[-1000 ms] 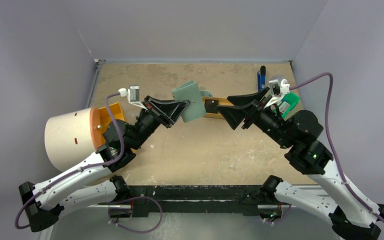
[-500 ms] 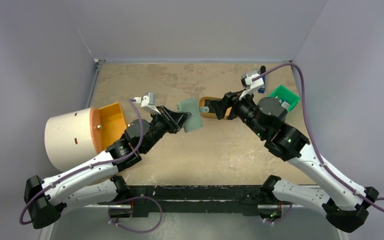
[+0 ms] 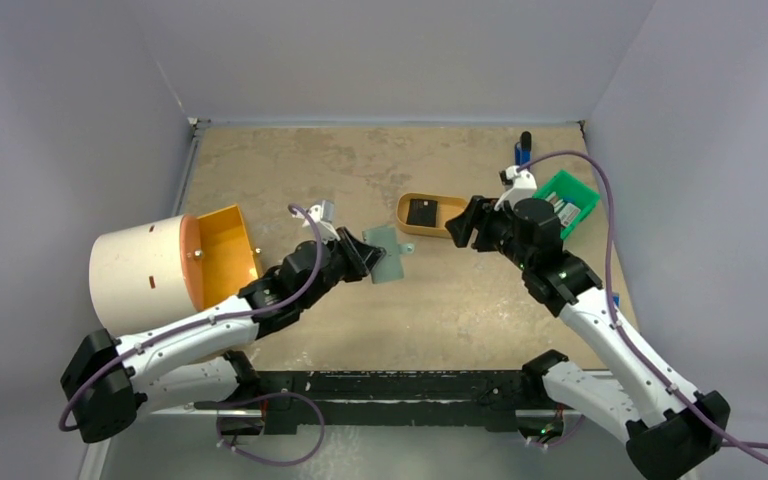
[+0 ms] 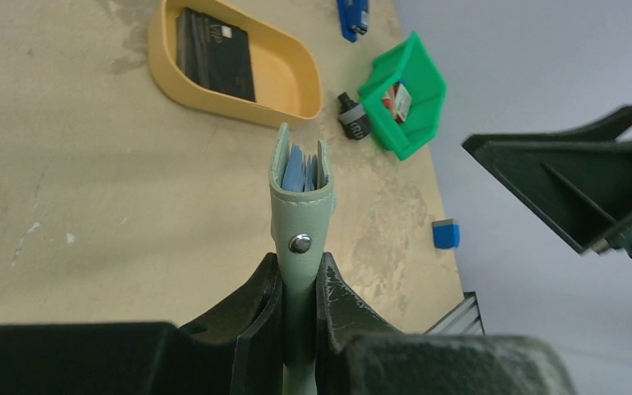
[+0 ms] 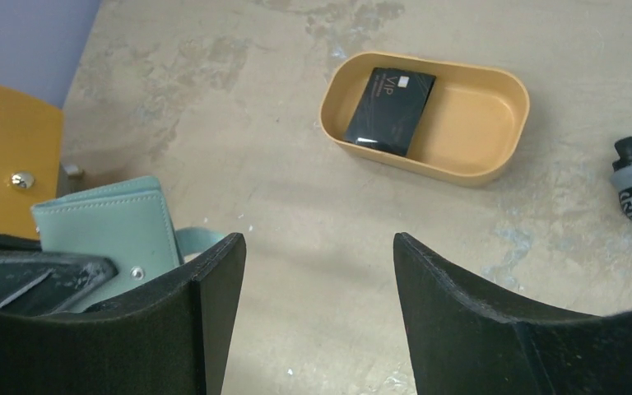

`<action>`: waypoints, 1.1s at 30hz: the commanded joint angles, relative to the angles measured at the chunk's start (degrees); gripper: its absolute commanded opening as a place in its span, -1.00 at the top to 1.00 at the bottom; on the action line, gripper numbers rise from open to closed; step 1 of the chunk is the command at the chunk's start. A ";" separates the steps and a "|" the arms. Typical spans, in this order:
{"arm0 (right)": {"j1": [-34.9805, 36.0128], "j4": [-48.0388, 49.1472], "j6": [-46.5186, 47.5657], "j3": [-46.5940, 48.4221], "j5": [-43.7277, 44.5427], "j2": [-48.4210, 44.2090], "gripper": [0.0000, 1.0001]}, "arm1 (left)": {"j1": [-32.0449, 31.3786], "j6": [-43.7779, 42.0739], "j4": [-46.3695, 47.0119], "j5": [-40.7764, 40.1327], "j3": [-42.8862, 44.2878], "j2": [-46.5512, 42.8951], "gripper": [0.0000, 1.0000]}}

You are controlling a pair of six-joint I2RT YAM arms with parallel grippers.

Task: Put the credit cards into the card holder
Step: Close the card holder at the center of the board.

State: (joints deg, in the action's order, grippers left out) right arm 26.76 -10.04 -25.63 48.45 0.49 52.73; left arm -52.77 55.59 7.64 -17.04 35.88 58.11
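The left gripper (image 4: 299, 284) pinched the soft sage-green fold-over card holder (image 4: 300, 210) at its snap edge; light and floppy, probably best gripped there. The right gripper (image 5: 319, 263) gaped empty

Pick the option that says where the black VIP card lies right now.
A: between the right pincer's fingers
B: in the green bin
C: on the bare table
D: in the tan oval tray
D: the black card lies flat inside the tan oval tray, at one end of it, with nothing gripping it.
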 commanded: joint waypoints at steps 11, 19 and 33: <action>-0.29 4.20 -0.65 -6.97 -12.79 -11.09 -0.33 | 12.21 5.79 17.27 18.64 -3.77 5.11 1.00; -0.23 13.13 -3.92 -7.18 -22.68 -10.48 -0.28 | 14.69 2.71 20.27 26.23 -4.67 -1.28 1.00; -0.19 12.92 -4.70 -3.68 -26.82 -10.39 -0.17 | 14.87 3.39 26.94 38.41 -4.88 -4.04 1.00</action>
State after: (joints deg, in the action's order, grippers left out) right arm 26.61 3.46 -32.16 41.43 -25.50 44.29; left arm -38.26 59.42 28.51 17.65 30.94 55.96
